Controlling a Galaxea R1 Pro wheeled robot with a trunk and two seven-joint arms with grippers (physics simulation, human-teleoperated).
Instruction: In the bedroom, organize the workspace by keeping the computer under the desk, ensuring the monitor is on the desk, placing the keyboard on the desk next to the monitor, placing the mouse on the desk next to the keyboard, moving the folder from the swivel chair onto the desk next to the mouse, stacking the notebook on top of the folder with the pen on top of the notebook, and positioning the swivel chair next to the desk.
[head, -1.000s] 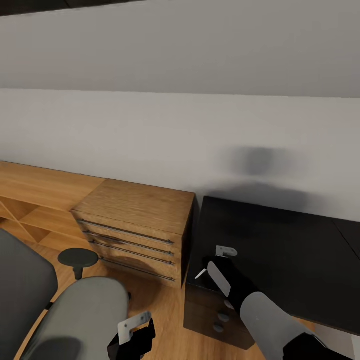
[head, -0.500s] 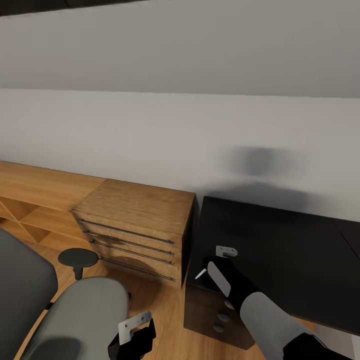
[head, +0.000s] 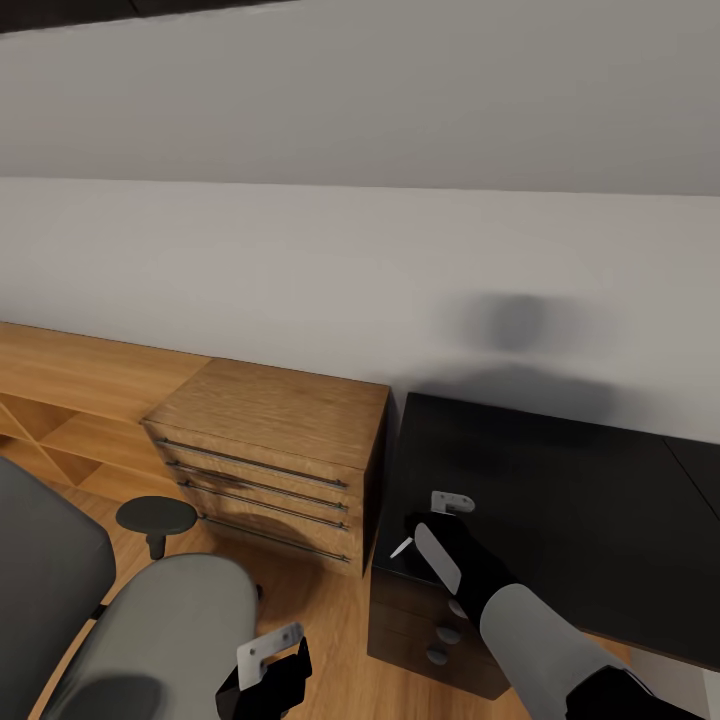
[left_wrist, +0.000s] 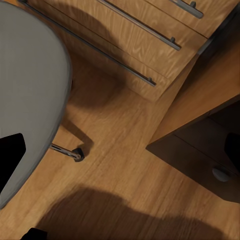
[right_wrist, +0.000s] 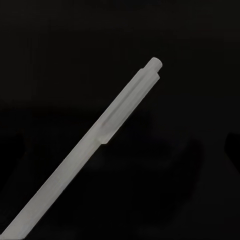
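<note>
- Black glossy counter (head: 580, 520) stood against the white wall (head: 300, 270), drawers with silver knobs (head: 447, 634) below its near corner.
- Pen (right_wrist: 95, 145), silvery-white, lay slantwise over the dark counter top in the right wrist view; in the head view a thin white sliver (head: 401, 547) showed at the counter's near corner, just beside the right gripper.
- Right gripper (head: 445, 525) hung over that corner; whether its fingers were parted or closed on the pen could not be told.
- Left gripper (head: 268, 655) sat low near the chair seat, over the wooden floor (left_wrist: 125, 170); how far its fingers stood apart could not be told, and nothing was seen between them.
- Chair (head: 150, 630), grey and padded, stood left of the counter, a round black armrest (head: 156, 516) beside the seat; one castor (left_wrist: 77, 154) touched the floor.
- Wooden cabinet (head: 270, 450) with long metal handles stood between chair and counter, a narrow gap from the counter's side.
</note>
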